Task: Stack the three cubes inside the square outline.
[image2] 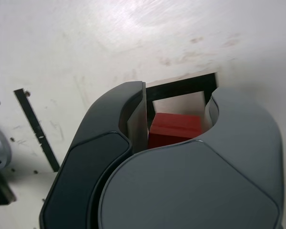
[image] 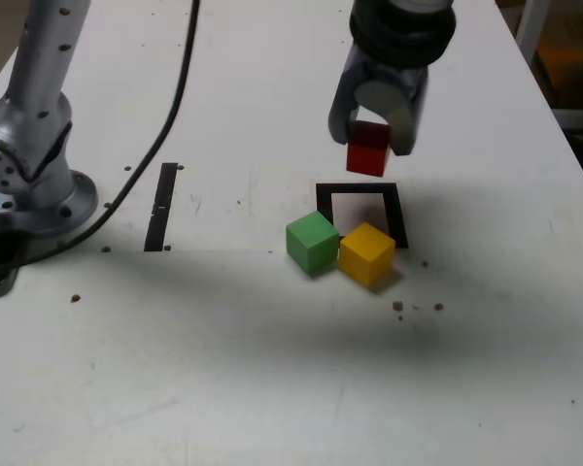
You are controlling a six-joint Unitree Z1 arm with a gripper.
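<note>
1. Claw (image: 371,144)'s gripping red (image: 368,155) up around the square (image: 398,216)'s 12 o'clock, probably for clearance.
2. Green (image: 313,243) sits at 8, yellow (image: 367,256) at 6; imo the base still needs centring.

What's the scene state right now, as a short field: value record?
held: solid red cube, between the jaws of the grey gripper
held_height: raised above the white tabletop
target: black tape square outline with a white centre
green_solid_cube: on the tabletop, at the outline's near-left corner in the exterior view
yellow_solid_cube: on the tabletop, right of green in the exterior view, at the outline's near edge
stack: none built
other_marking: straight black tape strip, exterior view's left
</note>
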